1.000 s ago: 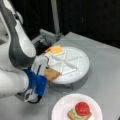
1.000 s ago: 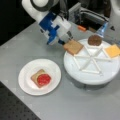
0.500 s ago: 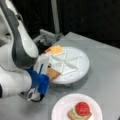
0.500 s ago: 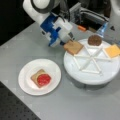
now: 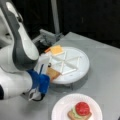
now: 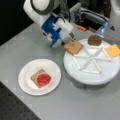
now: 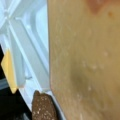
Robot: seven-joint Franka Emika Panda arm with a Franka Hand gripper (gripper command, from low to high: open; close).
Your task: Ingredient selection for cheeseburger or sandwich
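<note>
In a front view the gripper [image 5: 49, 73] sits at the near-left rim of the white divided tray [image 5: 82, 58], its blue body low over a tan toast square [image 5: 53, 73] that lies in the tray compartment at that rim. The fingers are hidden behind the blue housing here, but they are open, not closed on the toast. A yellow cheese square [image 5: 56, 50] rests in a compartment at the tray's far-left edge. Toward the surface's [image 5: 105, 65] near edge, a paper plate [image 5: 62, 108] carries the sandwich stack [image 5: 79, 111]: toast base, green lettuce, red tomato on top.

In a front view from the opposite side, the gripper [image 6: 68, 41] meets the toast square [image 6: 73, 47] at the tray's [image 6: 90, 77] left rim, the toast lying flat or nearly so. The dark patty [image 6: 94, 40] sits in the neighbouring compartment at the tray's far edge and the cheese square [image 6: 112, 50] at its right edge. The plate [image 6: 28, 85] lies left of the tray, near but apart.

In the wrist view the toast [image 7: 85, 60] fills most of the frame, very close to the camera, with tray dividers [image 7: 27, 50], cheese [image 7: 8, 70] and patty [image 7: 42, 107] beside it.

The toast looks light, stiff and thin, with a matte face; I judge it best pinched across its thin side, one finger on each face.
</note>
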